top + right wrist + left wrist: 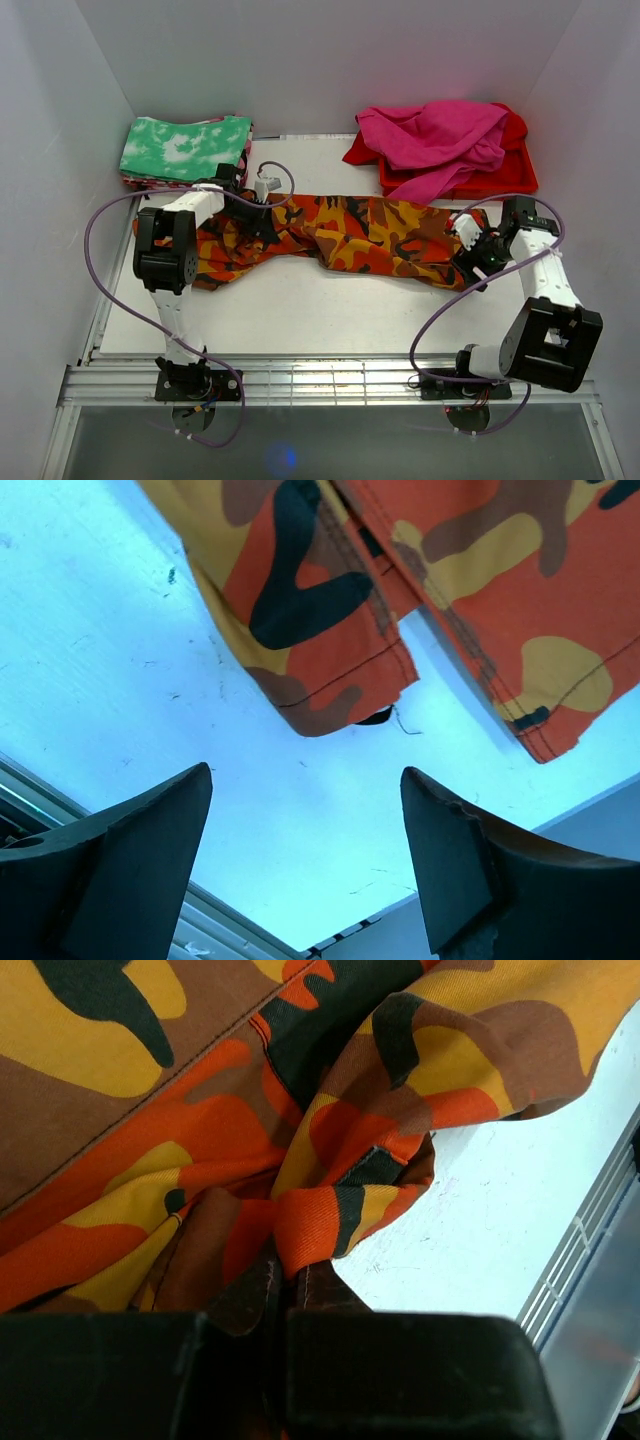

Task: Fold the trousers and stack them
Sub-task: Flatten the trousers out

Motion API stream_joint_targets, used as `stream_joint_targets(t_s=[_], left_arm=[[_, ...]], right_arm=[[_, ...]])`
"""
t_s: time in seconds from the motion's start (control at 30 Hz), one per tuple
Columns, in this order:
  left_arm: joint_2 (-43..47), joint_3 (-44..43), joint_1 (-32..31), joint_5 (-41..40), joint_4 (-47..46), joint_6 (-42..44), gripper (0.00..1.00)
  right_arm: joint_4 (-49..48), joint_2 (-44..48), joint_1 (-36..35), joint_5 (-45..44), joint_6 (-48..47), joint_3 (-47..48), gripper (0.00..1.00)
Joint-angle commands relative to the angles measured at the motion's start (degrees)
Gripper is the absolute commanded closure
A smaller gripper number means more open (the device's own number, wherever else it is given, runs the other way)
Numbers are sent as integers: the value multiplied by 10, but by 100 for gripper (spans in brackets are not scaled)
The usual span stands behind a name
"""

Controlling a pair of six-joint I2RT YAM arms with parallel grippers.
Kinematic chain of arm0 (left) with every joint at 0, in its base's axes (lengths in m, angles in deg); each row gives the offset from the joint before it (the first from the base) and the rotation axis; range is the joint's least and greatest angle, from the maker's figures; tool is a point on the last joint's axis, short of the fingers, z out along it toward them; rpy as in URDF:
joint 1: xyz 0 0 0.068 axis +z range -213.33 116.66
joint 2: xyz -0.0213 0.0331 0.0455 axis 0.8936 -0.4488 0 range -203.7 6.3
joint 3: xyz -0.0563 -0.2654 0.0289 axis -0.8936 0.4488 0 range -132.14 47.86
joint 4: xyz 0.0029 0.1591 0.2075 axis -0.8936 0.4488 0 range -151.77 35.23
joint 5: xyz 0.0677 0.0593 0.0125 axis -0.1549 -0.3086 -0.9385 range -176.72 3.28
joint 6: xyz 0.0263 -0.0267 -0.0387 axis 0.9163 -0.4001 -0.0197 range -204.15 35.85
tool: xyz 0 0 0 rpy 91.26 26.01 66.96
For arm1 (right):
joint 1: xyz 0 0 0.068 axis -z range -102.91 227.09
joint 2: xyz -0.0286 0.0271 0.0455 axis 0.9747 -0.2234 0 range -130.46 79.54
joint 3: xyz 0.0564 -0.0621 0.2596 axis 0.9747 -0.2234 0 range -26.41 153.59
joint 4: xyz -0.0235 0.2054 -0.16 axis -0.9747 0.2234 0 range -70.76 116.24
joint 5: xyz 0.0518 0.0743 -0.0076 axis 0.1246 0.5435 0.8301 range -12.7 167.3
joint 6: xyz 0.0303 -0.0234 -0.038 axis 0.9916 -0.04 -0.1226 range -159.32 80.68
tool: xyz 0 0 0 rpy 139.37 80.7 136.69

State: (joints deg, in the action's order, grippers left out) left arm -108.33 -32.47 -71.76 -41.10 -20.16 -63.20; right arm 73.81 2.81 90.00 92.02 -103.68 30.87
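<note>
L gripper fingers pressed together, pinching a fold of the camo trousers at their left end. R gripper fingers spread wide, holding nothing, just short of the trousers' 2 leg hems. Trousers lie stretched across the white table. Behind them: green-white folded cloth on the left, magenta-red garments on the right.

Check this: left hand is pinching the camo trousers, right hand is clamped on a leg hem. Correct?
One part is wrong. The right hand is not clamped on the hem: it is open, its fingers wide apart over the bare table, and the hem lies beyond them, as the right wrist view shows. The left hand is pinching the camo trousers.
</note>
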Motion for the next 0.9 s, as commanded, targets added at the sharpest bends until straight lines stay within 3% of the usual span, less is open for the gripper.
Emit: stream_joint_targets(t_s=[0.0, 0.23, 0.4, 0.47, 0.57, 0.6, 0.63, 0.67, 0.7, 0.87], left_arm=[[-28, -11, -4, 4, 33, -14, 90], [-45, -11, -2, -8, 51, -10, 76], [-55, -24, 15, 9, 54, -27, 68], [-52, -34, 27, 23, 58, -28, 61], [-24, -45, 40, 38, 59, -27, 47], [-11, -50, 43, 35, 65, -12, 43], [18, -51, 44, 27, 65, -3, 38], [37, -50, 45, 19, 65, 8, 31], [56, -45, 45, 10, 64, 22, 30], [206, 16, 46, -47, 31, 109, 28]], right_arm=[[-5, 28, 1, 9, -58, -40, 18], [-10, 18, -33, 73, -55, -43, 13], [-111, 46, -102, 19, -47, -135, 11], [-160, 44, -121, -22, -38, -187, 14], [-231, 12, -127, -58, -9, -204, 41], [-228, 3, -127, -58, -2, -195, 57], [-218, -3, -127, -56, 5, -185, 65], [-204, -5, -127, -44, 12, -162, 82], [-188, -2, -127, -33, 14, -148, 91], [-22, 47, -127, 77, 24, -13, 92]])
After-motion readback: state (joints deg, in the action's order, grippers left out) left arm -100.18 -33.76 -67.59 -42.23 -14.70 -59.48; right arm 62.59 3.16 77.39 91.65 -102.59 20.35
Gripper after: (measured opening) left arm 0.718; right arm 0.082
